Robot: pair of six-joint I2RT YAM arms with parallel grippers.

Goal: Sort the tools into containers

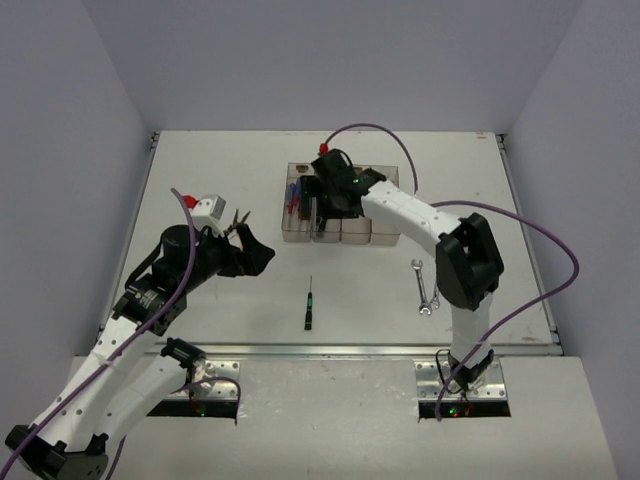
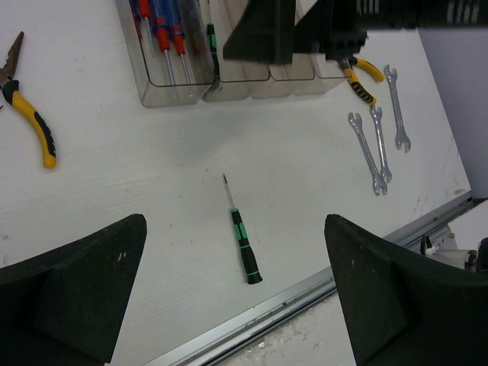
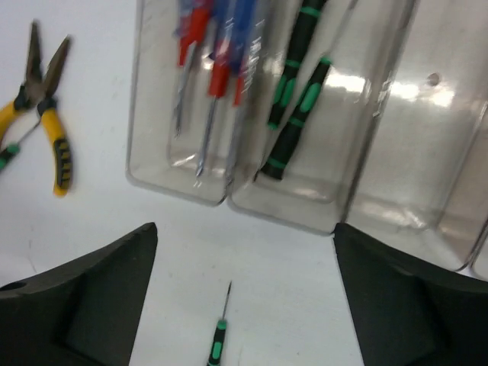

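Tool sorting, roughly halfway: most screwdrivers are binned, wrenches and pliers aren't.

The containers (image 1: 355,235) sit at 12 o'clock on the table (image 1: 200,170). The leftmost bin has the blue-handled screwdrivers (image 3: 217,46), the next one has two black-and-green screwdrivers (image 3: 293,99), and the third looks bare. Left to sort: one loose screwdriver (image 2: 245,248) at 6 o'clock from the bins, three silver wrenches (image 2: 377,141) around 4 o'clock, yellow-handled pliers (image 2: 30,110) and a second loose screwdriver at 9 o'clock, plus a second pair of pliers (image 2: 364,80) poking out at the bins' right end. That pair looks like it's on the table, but it's half hidden. The right claw (image 3: 244,229) hangs over the bins, spread wide, holding nothing. The left claw (image 1: 256,252) hovers at 8 o'clock from the bins, also wide apart and empty. My guess is a loose screwdriver goes next.
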